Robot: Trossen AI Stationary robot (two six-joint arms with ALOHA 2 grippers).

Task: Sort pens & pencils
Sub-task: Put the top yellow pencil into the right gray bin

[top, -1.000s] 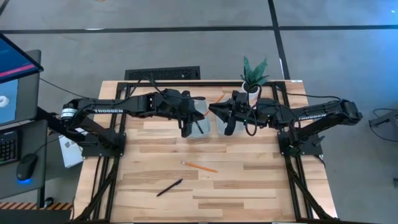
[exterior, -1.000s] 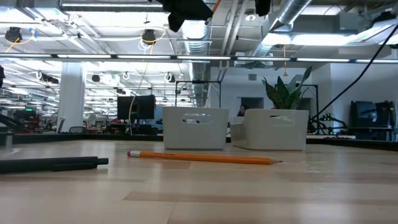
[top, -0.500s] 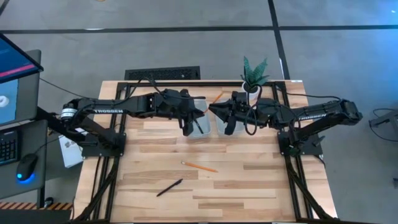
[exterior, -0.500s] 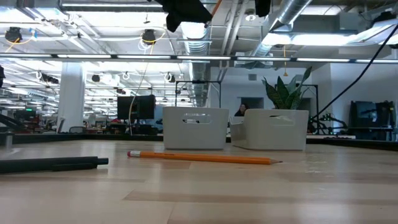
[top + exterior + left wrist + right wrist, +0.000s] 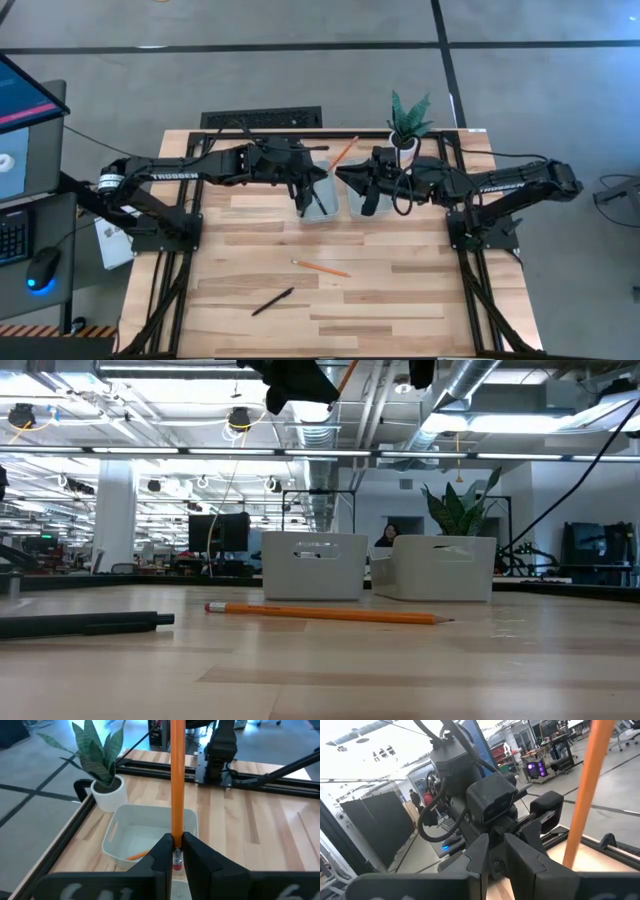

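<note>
L end effector [image 5: 176, 851] clamping pencil [image 5: 177, 780] by eraser end, long axis up and toward back edge of table, R end effector [image 5: 493, 851] clenched empty

You can't see the tip of the pencil [image 5: 177, 780] in the left hand [image 5: 176, 851]; the left wrist view cuts it off. In the low view, the pen [image 5: 85, 623] on the bench [image 5: 420, 670] runs past the edge.
</note>
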